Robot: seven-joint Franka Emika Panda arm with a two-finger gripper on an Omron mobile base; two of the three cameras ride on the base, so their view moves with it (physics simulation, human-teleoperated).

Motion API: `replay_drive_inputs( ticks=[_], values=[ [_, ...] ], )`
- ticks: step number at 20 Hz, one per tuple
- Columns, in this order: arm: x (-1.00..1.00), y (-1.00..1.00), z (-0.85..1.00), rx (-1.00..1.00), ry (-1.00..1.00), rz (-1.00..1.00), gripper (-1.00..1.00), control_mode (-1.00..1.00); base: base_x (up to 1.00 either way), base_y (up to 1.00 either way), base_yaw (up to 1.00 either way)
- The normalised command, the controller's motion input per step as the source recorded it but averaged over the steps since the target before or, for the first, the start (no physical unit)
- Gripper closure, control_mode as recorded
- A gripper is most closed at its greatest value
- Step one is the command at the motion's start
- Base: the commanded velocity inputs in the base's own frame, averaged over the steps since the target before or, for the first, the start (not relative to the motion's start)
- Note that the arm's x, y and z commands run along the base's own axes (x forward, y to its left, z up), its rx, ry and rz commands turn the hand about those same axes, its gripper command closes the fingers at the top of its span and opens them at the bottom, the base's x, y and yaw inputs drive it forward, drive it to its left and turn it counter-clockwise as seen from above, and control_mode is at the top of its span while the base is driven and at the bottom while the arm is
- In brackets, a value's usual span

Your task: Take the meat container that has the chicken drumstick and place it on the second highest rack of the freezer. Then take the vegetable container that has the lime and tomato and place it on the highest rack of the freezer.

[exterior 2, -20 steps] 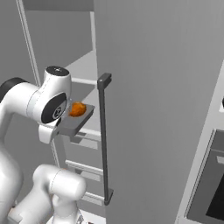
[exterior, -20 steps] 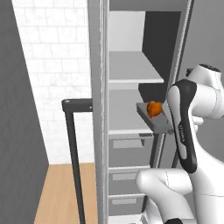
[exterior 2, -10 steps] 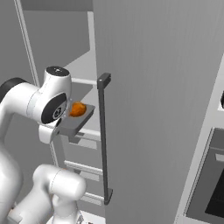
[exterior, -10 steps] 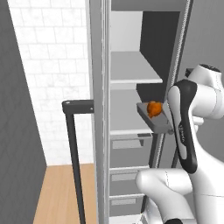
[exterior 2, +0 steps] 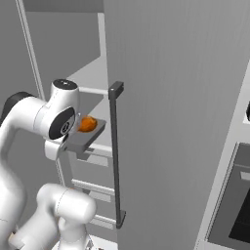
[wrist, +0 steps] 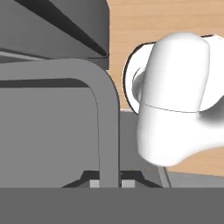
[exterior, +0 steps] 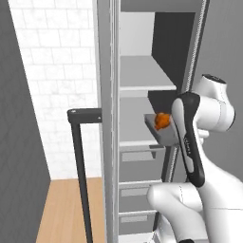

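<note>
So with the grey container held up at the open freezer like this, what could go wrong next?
1. The end effector pinches only the rim of the flat grey meat container, which sticks out sideways; it could tilt or slip.
2. The orange chicken drumstick sits loose in it and could roll off.
3. The container's edge is close to the light grey freezer shelf fronts and could catch one.

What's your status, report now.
Gripper shut on the meat container's rim. Meat container with chicken drumstick held level at the open freezer, beside a shelf. Nothing blocking.
</note>
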Motion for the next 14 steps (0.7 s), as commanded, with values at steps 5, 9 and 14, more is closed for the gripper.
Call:
replay_drive_inputs(
  ticks=[5,9,14],
  values=[
    [0.66,0.09,-0.19,0.0,-0.02,-0.09,1.0,-1.0,0.0,0.0,0.0],
    [0.68,0.0,-0.28,-0.01,0.0,-0.04,1.0,-1.0,0.0,0.0,0.0],
    [0.58,0.0,-0.43,-0.03,-0.03,-0.02,1.0,-1.0,0.0,0.0,0.0]
  ],
)
